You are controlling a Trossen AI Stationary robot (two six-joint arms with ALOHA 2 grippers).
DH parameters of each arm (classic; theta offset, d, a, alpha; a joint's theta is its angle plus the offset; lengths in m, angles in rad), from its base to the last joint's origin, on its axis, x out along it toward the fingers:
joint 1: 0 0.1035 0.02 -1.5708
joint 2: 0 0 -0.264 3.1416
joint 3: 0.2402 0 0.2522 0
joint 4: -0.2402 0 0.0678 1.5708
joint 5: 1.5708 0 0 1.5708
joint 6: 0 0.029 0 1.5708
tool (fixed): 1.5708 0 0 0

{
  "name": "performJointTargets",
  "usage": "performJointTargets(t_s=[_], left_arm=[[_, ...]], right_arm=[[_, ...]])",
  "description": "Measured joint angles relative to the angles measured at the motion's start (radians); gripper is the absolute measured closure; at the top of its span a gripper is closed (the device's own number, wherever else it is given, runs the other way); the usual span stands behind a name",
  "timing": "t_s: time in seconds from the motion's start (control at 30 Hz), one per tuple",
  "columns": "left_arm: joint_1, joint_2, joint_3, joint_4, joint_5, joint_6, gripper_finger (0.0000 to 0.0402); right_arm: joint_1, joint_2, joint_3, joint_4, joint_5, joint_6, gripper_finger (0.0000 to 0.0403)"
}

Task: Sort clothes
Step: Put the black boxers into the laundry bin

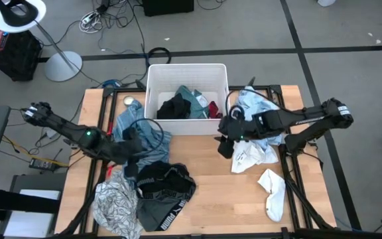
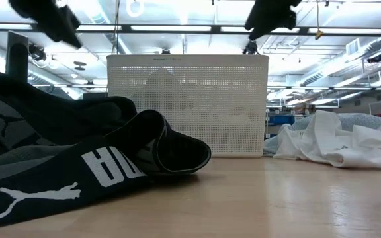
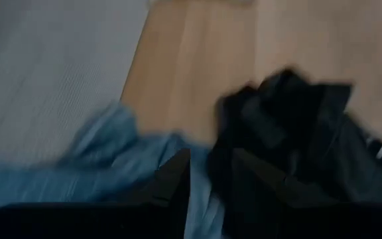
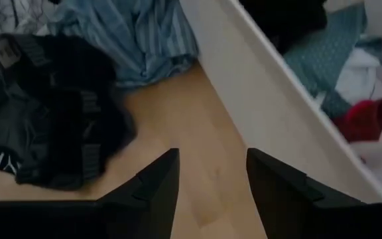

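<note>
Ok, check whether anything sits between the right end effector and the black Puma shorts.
Nothing visible does. The right end effector is open and empty above bare table, and the black Puma shorts lie across that open wood; the tub stands off to the side.

Lab — ceiling strip lights (image 2: 177,26), floor cables (image 1: 105,20).

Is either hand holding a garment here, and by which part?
Right hand is open and empty over bare table. Left hand is over the blue shirt; a hold cannot be told.
</note>
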Motion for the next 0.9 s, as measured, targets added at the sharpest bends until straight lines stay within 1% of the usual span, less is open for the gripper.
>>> performJointTargets(t_s=[0.1,0.23,0.33,0.43,0.53,0.7,0.9], left_arm=[[0.001,0.008,0.009,-0.085,0.032,-0.048,0.0282],[0.001,0.007,0.01,-0.095,0.044,-0.093,0.0282],[0.001,0.007,0.01,-0.086,0.043,-0.092,0.0282],[0.001,0.007,0.01,-0.079,0.029,-0.053,0.0282],[0.001,0.007,0.01,-0.044,0.022,-0.049,0.0282],[0.001,0.007,0.01,0.021,0.021,-0.04,0.0282],[0.001,0.007,0.01,0.044,0.021,-0.045,0.0282]], right_arm=[[0.051,0.0,0.0,-0.017,0.022,0.044,0.0227],[0.115,0.001,-0.017,-0.01,0.058,0.089,0.0227],[0.156,0.001,-0.035,-0.009,0.093,0.108,0.0229],[0.183,0.001,-0.061,-0.009,0.121,0.149,0.0229],[0.205,0.001,-0.092,-0.007,0.137,0.193,0.0229],[0.228,0.001,-0.157,-0.007,0.141,0.275,0.0229],[0.247,0.001,-0.217,-0.007,0.141,0.352,0.0231]])
